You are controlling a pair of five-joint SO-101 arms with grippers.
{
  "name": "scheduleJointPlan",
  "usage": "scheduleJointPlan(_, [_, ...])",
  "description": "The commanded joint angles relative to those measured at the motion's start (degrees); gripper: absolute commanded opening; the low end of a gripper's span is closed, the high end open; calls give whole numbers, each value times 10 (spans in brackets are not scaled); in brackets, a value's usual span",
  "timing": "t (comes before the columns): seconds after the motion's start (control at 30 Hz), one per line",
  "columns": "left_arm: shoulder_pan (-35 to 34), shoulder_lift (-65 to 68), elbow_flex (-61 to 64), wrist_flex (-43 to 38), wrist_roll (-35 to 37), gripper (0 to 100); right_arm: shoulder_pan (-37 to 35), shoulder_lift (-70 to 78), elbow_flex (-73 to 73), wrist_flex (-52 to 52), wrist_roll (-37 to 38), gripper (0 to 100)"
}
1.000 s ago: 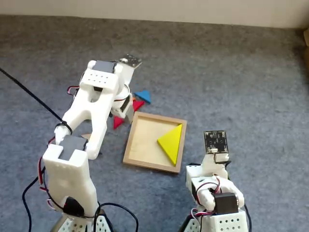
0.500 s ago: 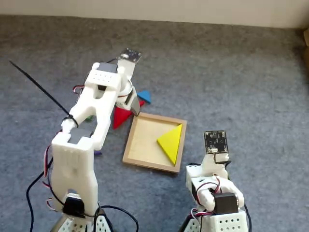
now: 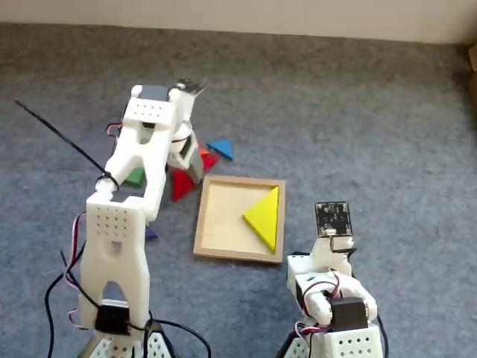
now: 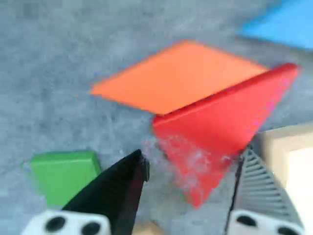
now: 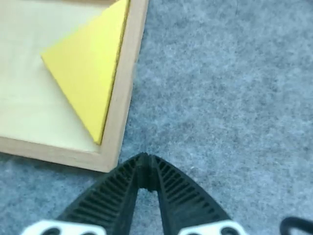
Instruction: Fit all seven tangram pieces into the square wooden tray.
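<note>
The square wooden tray (image 3: 203, 224) lies mid-carpet with a yellow triangle (image 3: 264, 216) in its right half. My left gripper (image 4: 190, 171) is open low over the carpet, its fingers either side of the tip of a big red triangle (image 4: 220, 129); in the high view the left gripper (image 3: 194, 168) is at the tray's far left corner. Beyond it lie an orange parallelogram (image 4: 181, 76), a blue triangle (image 3: 221, 148) and a green piece (image 3: 135, 177). My right gripper (image 5: 146, 169) is shut, empty, over carpet beside the tray rim (image 5: 122, 112) and yellow triangle (image 5: 90, 63).
A small purple piece (image 3: 151, 233) lies by the left arm, left of the tray. One corner of the red triangle (image 3: 211, 159) sits near the blue triangle. Grey carpet stretches open to the right and far side. A black cable (image 3: 56, 134) trails at left.
The left arm swung left and forward, uncovering the green and purple pieces. The big red triangle came further into view at its gripper. The tray shifted and turned slightly. The right arm stayed still.
</note>
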Motion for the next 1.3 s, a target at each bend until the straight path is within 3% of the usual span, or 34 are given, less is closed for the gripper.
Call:
scheduleJointPlan(0.0, [-23, 0, -8, 19, 0, 277, 5, -9, 86, 4, -3, 15])
scheduleJointPlan(0.3, [-18, -40, -11, 43, 0, 242, 5, -9, 86, 4, -3, 15])
scheduleJointPlan(0.43, [0, -78, -11, 38, -4, 275, 5, -9, 86, 4, -3, 15])
scheduleJointPlan(0.9, [7, -91, -10, -41, -207, 317, 5, -9, 86, 4, -3, 15])
scheduleJointPlan(1.27, [35, -58, -12, -59, -218, 317, 5, -9, 86, 4, -3, 15])
